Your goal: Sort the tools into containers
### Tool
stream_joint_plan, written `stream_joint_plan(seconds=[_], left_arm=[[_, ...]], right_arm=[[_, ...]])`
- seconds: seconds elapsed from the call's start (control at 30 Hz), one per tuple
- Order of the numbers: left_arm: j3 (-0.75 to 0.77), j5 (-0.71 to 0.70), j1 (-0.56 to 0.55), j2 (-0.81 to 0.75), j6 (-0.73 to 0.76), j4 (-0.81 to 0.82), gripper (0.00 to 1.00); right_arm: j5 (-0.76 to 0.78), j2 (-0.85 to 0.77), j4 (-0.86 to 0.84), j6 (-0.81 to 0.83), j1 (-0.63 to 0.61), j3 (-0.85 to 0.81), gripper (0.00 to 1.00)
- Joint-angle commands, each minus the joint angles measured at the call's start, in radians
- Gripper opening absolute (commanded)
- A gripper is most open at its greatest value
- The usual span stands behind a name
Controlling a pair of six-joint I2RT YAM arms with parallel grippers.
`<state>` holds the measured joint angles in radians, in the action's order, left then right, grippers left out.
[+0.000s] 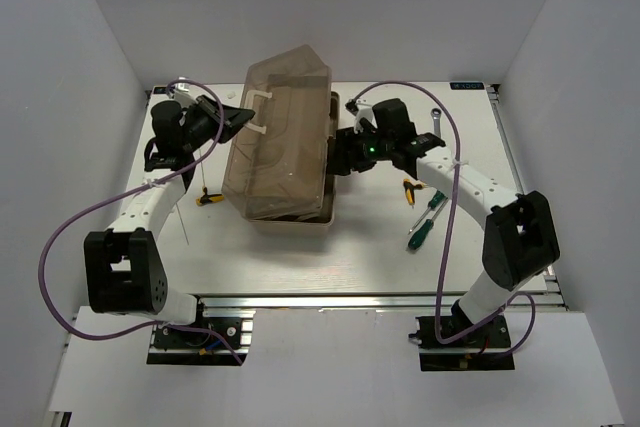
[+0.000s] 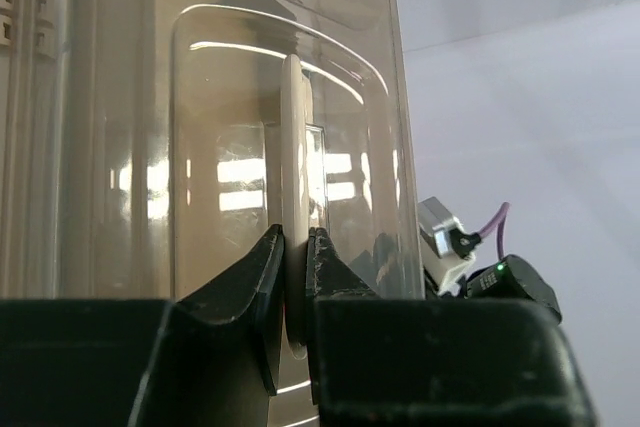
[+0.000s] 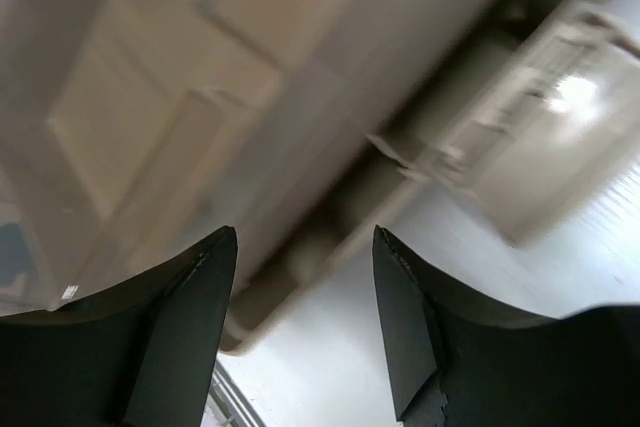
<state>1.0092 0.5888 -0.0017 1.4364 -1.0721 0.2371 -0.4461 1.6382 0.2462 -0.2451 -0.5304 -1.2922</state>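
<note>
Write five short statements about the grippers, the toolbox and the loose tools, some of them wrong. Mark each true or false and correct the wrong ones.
1. The left gripper is shut on the beige handle of the translucent brown lid. True.
2. The right gripper is clamped on a screwdriver. False: it is open and holds nothing, right beside the toolbox.
3. The silver wrench lies inside the toolbox. False: it lies on the table, right of the right arm.
4. A green-handled screwdriver lies on the table right of the toolbox. True.
5. A yellow-and-black hex key lies on the table left of the toolbox. True.
</note>
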Motion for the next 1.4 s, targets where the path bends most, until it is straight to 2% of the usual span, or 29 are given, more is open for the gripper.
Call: stream_joint_plan(seconds=[0.0, 0.13, 0.33, 0.7, 0.97, 1.0, 1.1, 1.13, 1.23, 1.37], left_arm=[[-0.024, 0.026, 0.035, -0.013, -0.002, 0.031, 0.0], [-0.041, 0.035, 0.037, -0.021, -0.012, 0.047, 0.0], [-0.055, 0.052, 0.039, -0.018, -0.029, 0.083, 0.0], [-0.032, 0.071, 0.04, -0.005, -0.049, 0.096, 0.0], [-0.032, 0.075, 0.04, -0.025, -0.051, 0.079, 0.0], [-0.032, 0.074, 0.042, -0.027, -0.051, 0.079, 0.0], [-0.021, 0.066, 0.043, -0.036, -0.043, 0.064, 0.0], [-0.018, 0.065, 0.052, -0.037, -0.04, 0.051, 0.0], [-0.011, 0.059, 0.078, -0.044, -0.031, 0.033, 0.0], [0.005, 0.054, 0.118, -0.05, 0.003, -0.005, 0.0]], right_arm=[[0.173, 0.002, 0.039, -0.057, 0.012, -0.012, 0.62], [0.201, 0.0, 0.06, -0.066, 0.012, -0.01, 0.61], [0.155, 0.021, 0.073, -0.111, -0.002, -0.001, 0.6], [0.104, 0.089, 0.042, -0.269, -0.08, 0.011, 0.59], [0.185, 0.183, 0.061, -0.378, -0.108, -0.053, 0.58], [0.193, 0.196, 0.061, -0.388, -0.115, -0.061, 0.56], [0.26, 0.189, 0.065, -0.422, -0.117, -0.052, 0.4], [0.312, 0.183, 0.071, -0.424, -0.117, -0.047, 0.3], [0.381, 0.152, 0.076, -0.413, -0.099, -0.013, 0.14], [0.44, 0.115, 0.076, -0.395, -0.048, 0.028, 0.07]])
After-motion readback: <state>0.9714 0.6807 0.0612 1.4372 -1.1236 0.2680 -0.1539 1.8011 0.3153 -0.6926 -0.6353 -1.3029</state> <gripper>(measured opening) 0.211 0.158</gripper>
